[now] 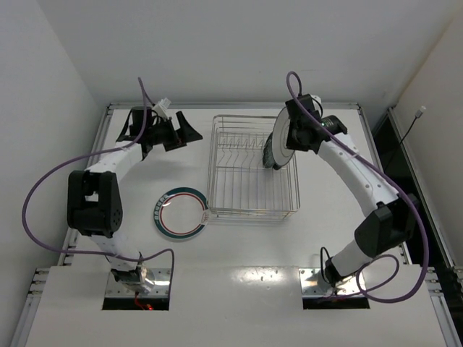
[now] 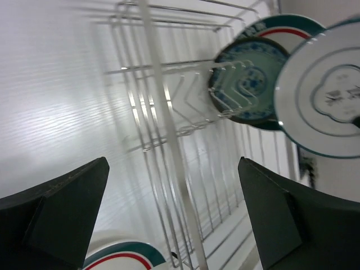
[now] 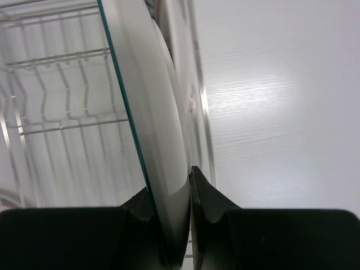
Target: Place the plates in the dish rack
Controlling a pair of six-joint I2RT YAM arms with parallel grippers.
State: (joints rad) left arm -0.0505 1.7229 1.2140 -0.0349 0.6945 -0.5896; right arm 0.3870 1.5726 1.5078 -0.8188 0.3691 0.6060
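Progress of rack loading, seen from three views. The dish rack [image 1: 253, 212] stands mid-bench [image 1: 289, 246], toward the far edge.

My right gripper [image 3: 171, 194] is pinched on the rim of the white motif plate [image 2: 320, 95]. It holds the plate on edge at the rack's right end. I cannot tell whether the lower rim already sits between the tines [image 2: 225, 84].

Just beside it the small teal-blue plate [image 2: 247, 79] stands upright in the tines. Behind that shows the top of a green-rimmed upright plate [image 2: 287, 25], also at the rack's right end.

My left gripper [image 1: 177, 132] hangs near the bench's far left corner. Its fingers are spread wide, nothing is between them, and they point toward the rack.

The flat green-rimmed plate [image 1: 181, 212] lies on the bench at the rack's near left corner, its rim right against the wire.

By my reading, two plates are loaded, a third is being seated, and one is left. What remains is to let the held plate settle into a slot and release it. The flat plate must then be lifted by its rim and stood in the free tines to the left.
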